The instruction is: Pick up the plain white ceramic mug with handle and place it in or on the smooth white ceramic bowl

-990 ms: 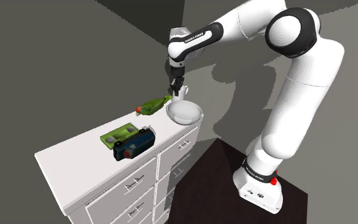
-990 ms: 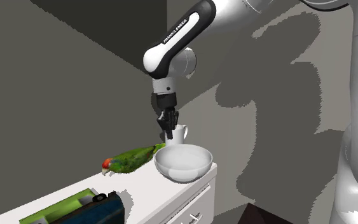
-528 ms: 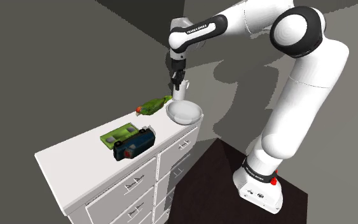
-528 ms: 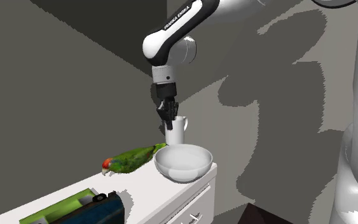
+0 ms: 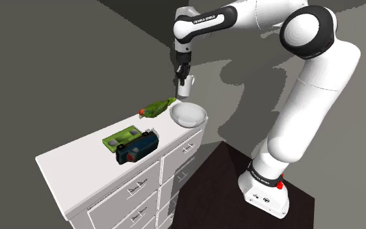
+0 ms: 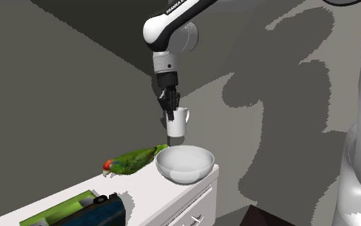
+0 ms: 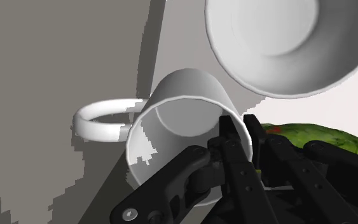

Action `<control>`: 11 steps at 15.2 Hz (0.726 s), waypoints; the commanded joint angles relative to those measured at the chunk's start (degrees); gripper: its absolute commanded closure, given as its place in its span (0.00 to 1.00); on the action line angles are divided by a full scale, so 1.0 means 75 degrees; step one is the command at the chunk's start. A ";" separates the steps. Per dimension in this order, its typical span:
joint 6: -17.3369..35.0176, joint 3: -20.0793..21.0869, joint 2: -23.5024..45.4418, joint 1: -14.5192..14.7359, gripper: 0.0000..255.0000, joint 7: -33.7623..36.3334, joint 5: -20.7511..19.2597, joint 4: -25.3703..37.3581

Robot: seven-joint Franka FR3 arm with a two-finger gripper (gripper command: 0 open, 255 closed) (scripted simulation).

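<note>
hand (image 6: 171, 115) clenched on rim of mug (image 6: 179, 124) | mug upright in the air behind the bowl (image 6: 184, 164), not yet over it | bowl on table (image 5: 71, 157) corner, green toy bird (image 6: 133, 160) just beside it

**Shoulder view:** high, beside and behind the stand (image 5: 264, 188), looking down over the cabinet (image 5: 71, 166); distant, with the whole arm (image 5: 311, 84) in frame.
**Second exterior view:** lower and nearer, about level with the cabinet top, facing the wall.
**Wrist view:** very near, looking down along the gripper (image 7: 239, 130).
All three share the mug (image 5: 184, 88) and bowl (image 5: 188, 116).
</note>
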 commanded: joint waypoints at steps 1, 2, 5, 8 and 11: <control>-0.0204 0.0001 -0.0030 0.0001 1.00 0.0000 -0.0005 0.0178; -0.0304 0.0001 -0.0046 0.0002 1.00 -0.0003 -0.0006 0.0262; -0.0604 0.0003 -0.0085 0.0004 1.00 -0.0012 -0.0008 0.0524; -0.0810 0.0004 -0.0104 0.0004 1.00 -0.0018 -0.0009 0.0711; -0.0862 0.0143 -0.0939 0.0145 1.00 0.0280 -0.0077 -0.0081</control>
